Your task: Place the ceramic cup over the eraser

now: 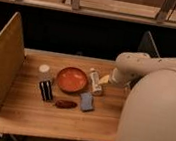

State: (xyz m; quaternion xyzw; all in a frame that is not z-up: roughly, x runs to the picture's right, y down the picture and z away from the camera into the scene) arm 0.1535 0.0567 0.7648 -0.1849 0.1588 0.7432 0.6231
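The ceramic cup [44, 69] is small and whitish and stands upright on the wooden table [33, 114], left of the orange-red bowl [72, 79]. The eraser [46, 90] is a black block with a lighter stripe and lies just in front of the cup, close to it. My gripper [108, 80] is at the end of the white arm [133, 66], over the right side of the table next to the cream-and-yellow bottle-like item [95, 82]. It is well to the right of the cup and the eraser and holds neither.
A blue-grey pad [86, 102] and a dark red oval thing [66, 104] lie in front of the bowl. A slanted wooden panel [2, 60] walls the table's left side. My white body [154, 121] fills the right foreground.
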